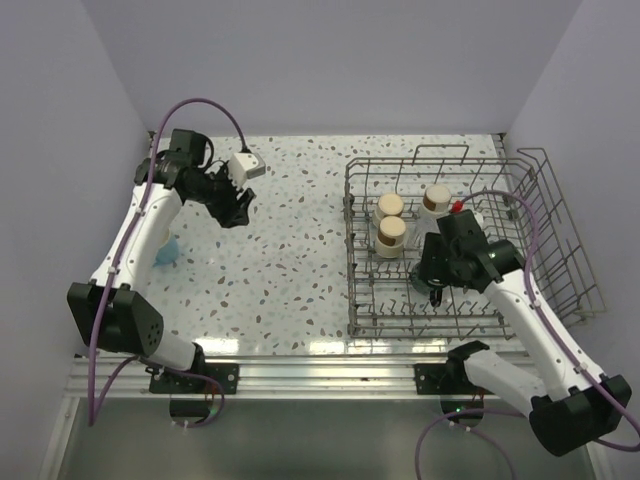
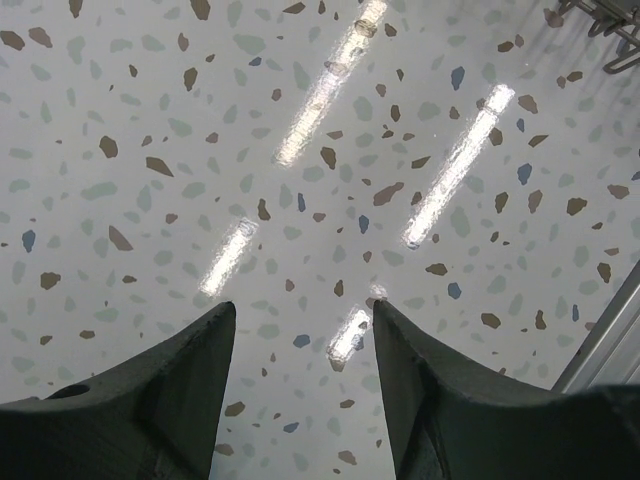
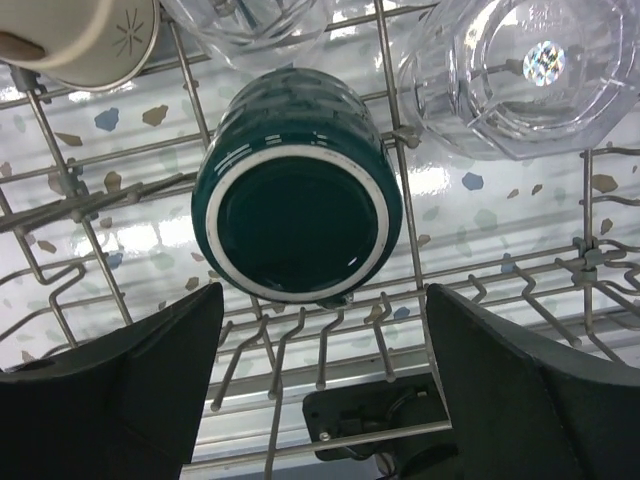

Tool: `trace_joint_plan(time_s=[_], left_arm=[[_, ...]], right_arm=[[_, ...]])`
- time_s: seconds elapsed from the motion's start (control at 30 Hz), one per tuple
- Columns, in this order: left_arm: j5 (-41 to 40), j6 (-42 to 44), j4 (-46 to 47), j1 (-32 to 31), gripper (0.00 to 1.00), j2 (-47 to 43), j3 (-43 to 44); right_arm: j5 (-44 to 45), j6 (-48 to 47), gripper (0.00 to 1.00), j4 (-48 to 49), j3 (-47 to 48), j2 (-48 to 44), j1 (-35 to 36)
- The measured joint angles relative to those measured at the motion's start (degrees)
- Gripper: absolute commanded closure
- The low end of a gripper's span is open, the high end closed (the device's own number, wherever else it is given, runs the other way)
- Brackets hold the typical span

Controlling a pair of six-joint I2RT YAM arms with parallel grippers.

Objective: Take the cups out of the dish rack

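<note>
The dish rack [image 1: 349,260] stands on the right part of the speckled tabletop [image 1: 300,260]. The right hand [image 1: 437,287] hangs over its near half.

In the overhead view, three beige tumblers are counted in the far half of the rack: two close together [image 1: 390,205] [image 1: 392,233] and one a little to the right [image 1: 437,197].

In the right wrist view, one dark teal mug [image 3: 297,215] sits among the tines, with a round face with a pale ring turned to the camera. The right hand [image 3: 322,290] is released. Its two fingers [image 3: 110,390] stand wide apart, one on each side of the mug, and they do not touch it. Behind the mug are two clear glass tumblers, one at the upper right [image 3: 530,75] and one at the top edge [image 3: 250,20]. One beige tumbler shows at the upper left corner [image 3: 90,35].

One light blue mug [image 1: 168,252] is outside the rack. It stands on the tabletop at the far left and is partly covered by the left arm.

The left hand [image 1: 237,205] is above the bare tabletop [image 2: 150,120], well apart from the rack. It is also released [image 2: 300,305], and nothing is between its two fingers [image 2: 160,400].
</note>
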Motion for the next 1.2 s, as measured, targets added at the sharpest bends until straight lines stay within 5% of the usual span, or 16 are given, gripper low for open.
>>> trace_joint_plan(time_s=[0.17,0.47,1.2], left_arm=[[1.57,0.26,0.33,-0.22,0.39,-0.44,-0.59],[3.89,0.5,1.27,-0.22,0.39,-0.81,-0.79],[6.43,1.77,1.31,-0.22,0.39,-1.31,-1.14]], right_arm=[[-2.86,0.2,0.34,-0.83,-1.86,-0.81,-0.02],[-4.28,0.22,0.44,-0.17,-3.78,0.81,0.0],[-3.8,0.39,0.48,8.07,-8.31,-3.61,0.0]])
